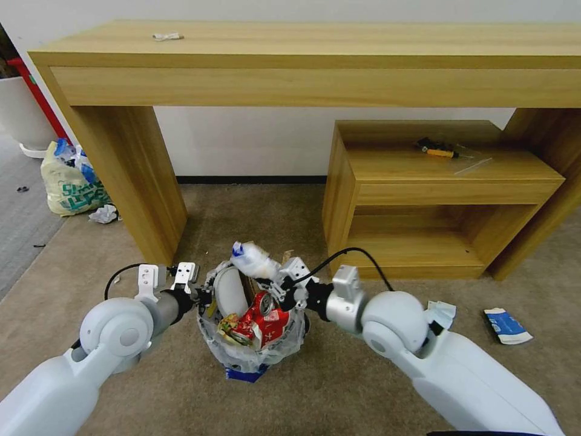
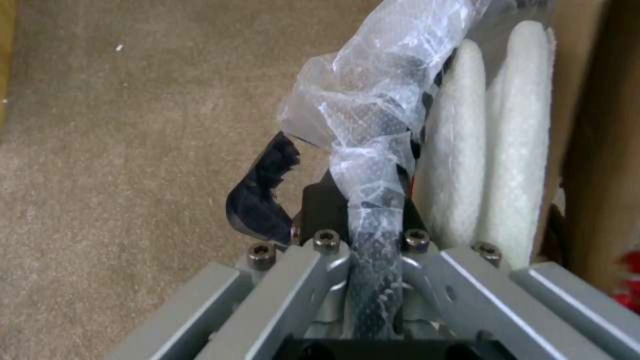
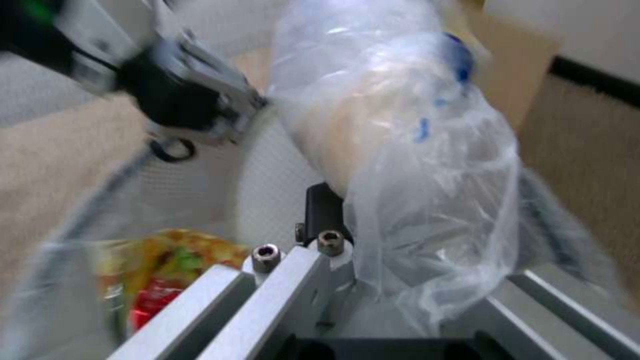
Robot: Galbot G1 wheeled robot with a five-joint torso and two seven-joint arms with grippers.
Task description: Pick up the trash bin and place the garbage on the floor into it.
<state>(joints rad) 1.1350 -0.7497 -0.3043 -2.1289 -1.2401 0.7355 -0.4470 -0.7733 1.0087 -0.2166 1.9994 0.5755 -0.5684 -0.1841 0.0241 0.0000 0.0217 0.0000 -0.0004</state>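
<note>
The trash bin (image 1: 251, 348), with a crinkly clear liner and blue at its base, sits between my arms over the carpet. My left gripper (image 1: 203, 297) is shut on its near-left rim; the left wrist view shows the liner-wrapped rim (image 2: 373, 200) between the jaws, beside white slippers (image 2: 487, 150). My right gripper (image 1: 275, 286) is shut on a clear plastic bundle (image 1: 251, 259) with blue marks, held over the bin's mouth (image 3: 413, 150). Inside lie white slippers (image 1: 229, 290), a crushed red can (image 1: 266, 303) and red wrappers (image 1: 263, 330). A blue-white packet (image 1: 507, 326) and a pale-blue tissue (image 1: 440, 312) lie on the floor at right.
A long wooden table (image 1: 315, 60) spans the back, with a low wooden shelf unit (image 1: 448, 200) under its right half. A yellowish printed shopping bag (image 1: 69, 178) and crumpled white paper (image 1: 104, 213) lie by the table's left leg.
</note>
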